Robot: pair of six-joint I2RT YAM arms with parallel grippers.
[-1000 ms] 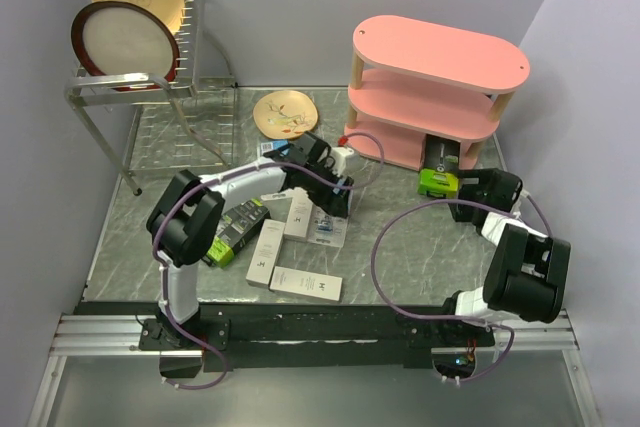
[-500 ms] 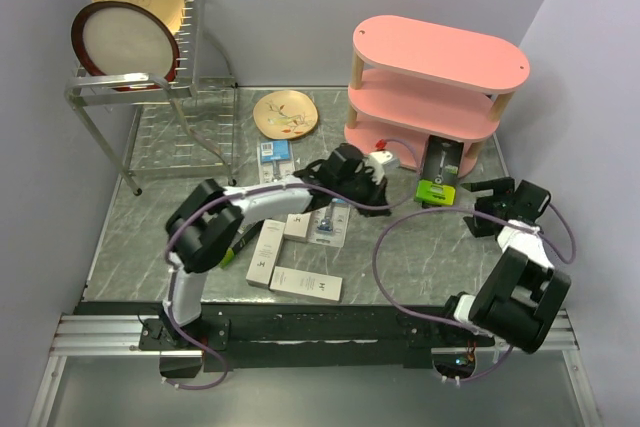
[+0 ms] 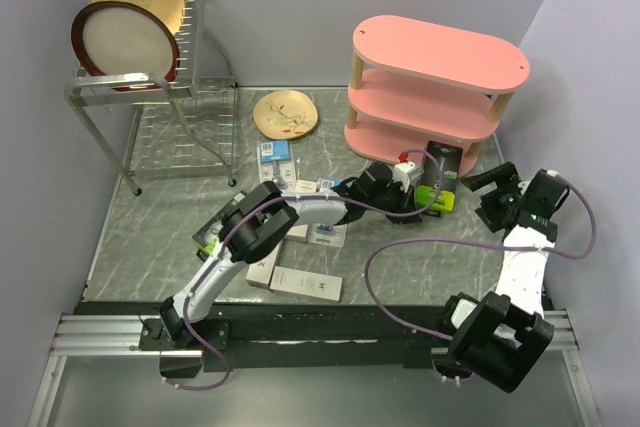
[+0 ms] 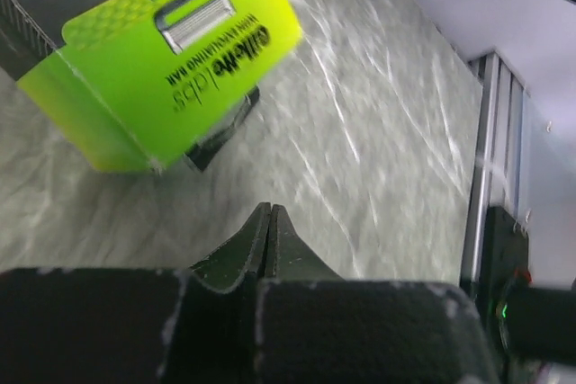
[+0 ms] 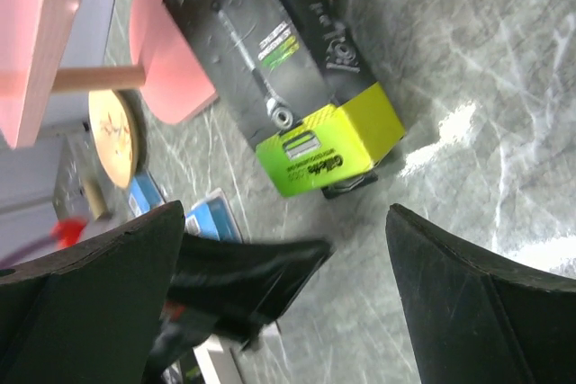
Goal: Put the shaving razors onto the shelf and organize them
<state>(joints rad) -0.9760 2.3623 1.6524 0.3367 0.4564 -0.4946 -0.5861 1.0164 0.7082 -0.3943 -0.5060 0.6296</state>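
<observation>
My left gripper [image 4: 270,218] has its jaws pressed together, empty, just short of the black-and-lime-green cardboard razor box [image 4: 171,51]. The box's lime end reads "Gillette Labs". Its black end lies on the pink oval-boarded shelf [image 5: 166,47] and its lime end on the grey marbled table [image 5: 468,87]. My right gripper [image 5: 286,222] gapes wide.

Pink shelf [image 3: 440,52]; black box [image 5: 283,87] with lime-green near end; grey white-veined marble table [image 3: 150,217]; cream flowered plate [image 3: 285,113].

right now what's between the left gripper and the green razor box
Only bare table lies between left gripper and green razor box, shown in the left wrist view.
</observation>
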